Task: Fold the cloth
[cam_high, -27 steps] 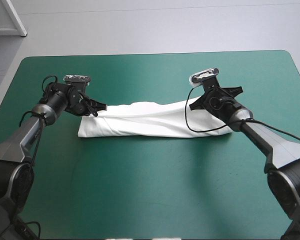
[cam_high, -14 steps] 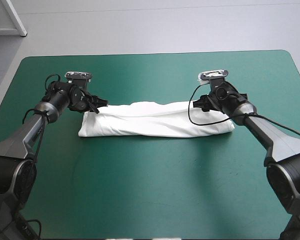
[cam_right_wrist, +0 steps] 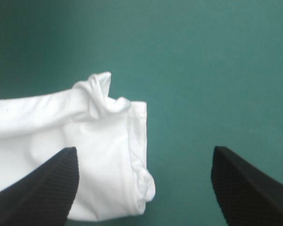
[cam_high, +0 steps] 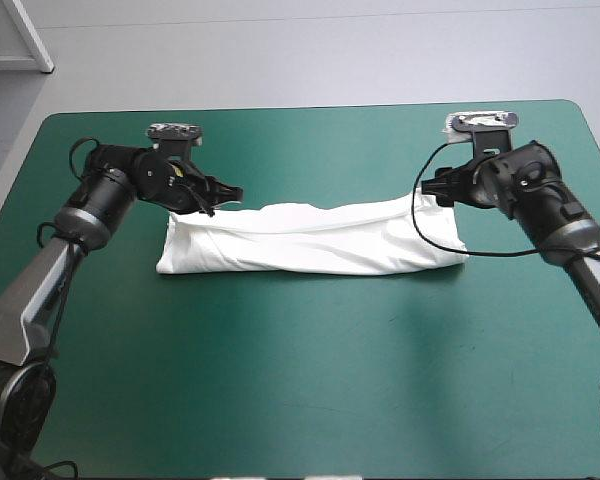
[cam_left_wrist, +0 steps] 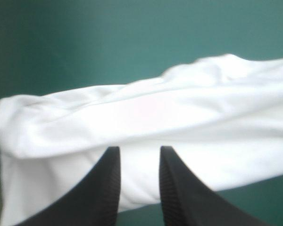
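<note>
T-shirt [cam_high: 310,240] lies folded, well inside table [cam_high: 280,400] edges; left claw [cam_left_wrist: 137,153], right claw [cam_right_wrist: 145,148] released at its ends.

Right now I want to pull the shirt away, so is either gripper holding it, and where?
Nothing is held. The left gripper and the right gripper both stand open at the ends of the shirt.

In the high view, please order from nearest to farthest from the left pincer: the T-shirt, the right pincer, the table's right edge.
1. The T-shirt, beside the left pincer.
2. The right pincer, at the T-shirt's right end.
3. The table's right edge, beyond it.
</note>
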Available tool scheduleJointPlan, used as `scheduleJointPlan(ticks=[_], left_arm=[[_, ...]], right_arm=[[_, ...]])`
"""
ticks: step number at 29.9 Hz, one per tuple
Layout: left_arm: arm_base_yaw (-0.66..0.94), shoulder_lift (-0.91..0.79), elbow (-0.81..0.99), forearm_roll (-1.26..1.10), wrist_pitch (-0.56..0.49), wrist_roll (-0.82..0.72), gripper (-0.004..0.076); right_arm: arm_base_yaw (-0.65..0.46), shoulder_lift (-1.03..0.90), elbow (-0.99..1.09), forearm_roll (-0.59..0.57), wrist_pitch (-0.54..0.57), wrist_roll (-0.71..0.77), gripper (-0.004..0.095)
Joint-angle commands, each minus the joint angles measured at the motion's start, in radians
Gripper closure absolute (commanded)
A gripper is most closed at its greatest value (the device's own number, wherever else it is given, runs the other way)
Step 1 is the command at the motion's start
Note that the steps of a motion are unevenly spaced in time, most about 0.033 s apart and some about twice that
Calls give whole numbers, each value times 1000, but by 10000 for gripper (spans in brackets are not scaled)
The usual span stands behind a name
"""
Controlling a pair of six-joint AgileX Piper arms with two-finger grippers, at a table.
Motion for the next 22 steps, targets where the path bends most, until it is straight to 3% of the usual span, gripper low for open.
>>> scheduleJointPlan(ticks=[1, 4, 8, 22], left_arm=[[-91, -21, -28, -42, -78, 8, 637], [-156, 16, -28, -42, -115, 8, 732], [-206, 90, -28, -42, -168, 3, 734], [-219, 302, -28, -88, -198, -4, 734]], right_arm=[[-99, -46, -32, 174, 47, -166, 184], [-172, -46, -32, 311, 106, -283, 184], [-243, -46, -32, 423, 141, -381, 184], [-272, 82, -32, 563, 146, -462, 184]])
